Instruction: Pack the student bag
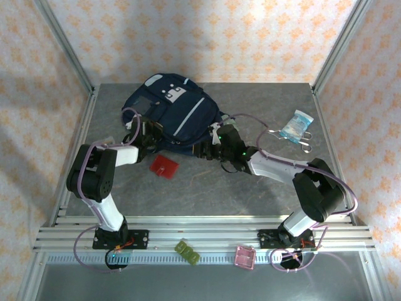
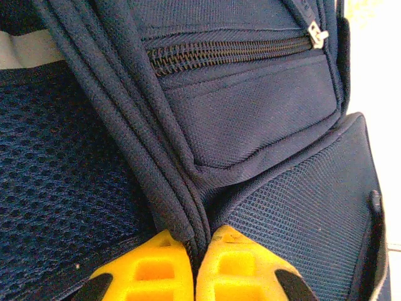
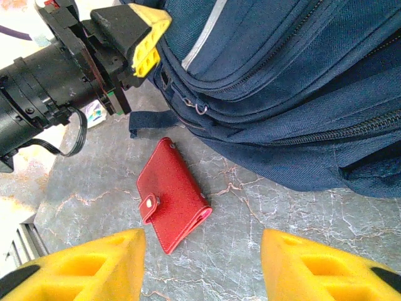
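At the far middle of the table (image 1: 250,182) lies the bag (image 1: 172,116), soft cloth that will likely sag, not lift stiffly. Your left gripper (image 2: 195,266) is pinched tight on its piped seam (image 2: 150,138), a sound hold; your right gripper (image 3: 203,251) gapes empty above a red wallet (image 3: 172,191).

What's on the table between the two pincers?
A closed red wallet, lying flat beside the backpack; clearest in the right wrist view.
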You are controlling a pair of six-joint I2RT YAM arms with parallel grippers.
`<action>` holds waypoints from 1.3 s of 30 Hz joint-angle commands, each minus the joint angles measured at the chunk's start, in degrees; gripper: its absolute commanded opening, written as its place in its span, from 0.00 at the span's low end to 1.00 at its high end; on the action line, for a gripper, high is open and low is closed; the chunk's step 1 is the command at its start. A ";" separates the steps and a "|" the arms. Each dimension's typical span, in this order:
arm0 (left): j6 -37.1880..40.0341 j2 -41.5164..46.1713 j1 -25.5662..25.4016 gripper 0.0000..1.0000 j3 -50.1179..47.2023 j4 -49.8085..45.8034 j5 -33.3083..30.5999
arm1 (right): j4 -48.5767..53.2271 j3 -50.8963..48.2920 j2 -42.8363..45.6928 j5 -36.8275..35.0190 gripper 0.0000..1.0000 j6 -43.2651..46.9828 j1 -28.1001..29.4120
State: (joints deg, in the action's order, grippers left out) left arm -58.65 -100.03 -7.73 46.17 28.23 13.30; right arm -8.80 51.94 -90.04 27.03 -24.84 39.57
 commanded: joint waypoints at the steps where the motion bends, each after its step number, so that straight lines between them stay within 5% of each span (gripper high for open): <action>1: -2.74 6.34 0.06 0.00 0.07 1.64 2.79 | 0.21 1.18 -0.47 -1.43 0.51 0.50 1.04; 10: -6.28 16.97 -0.01 0.00 2.30 -8.16 2.80 | 3.22 12.51 -7.43 -2.58 0.51 0.69 6.24; 25: -9.08 20.05 0.00 0.00 1.11 -5.53 0.50 | 16.53 34.07 -25.17 -13.17 0.46 -3.18 10.28; 39: -12.77 18.86 -0.10 0.00 0.31 -2.34 1.73 | 14.82 24.14 -12.27 -16.91 0.42 -3.09 12.35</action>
State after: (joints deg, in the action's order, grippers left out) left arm -69.10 -84.47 -7.51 45.58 17.52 13.50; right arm 4.95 77.73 -104.38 11.77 -28.47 50.54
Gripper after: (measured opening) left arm 0.050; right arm 0.418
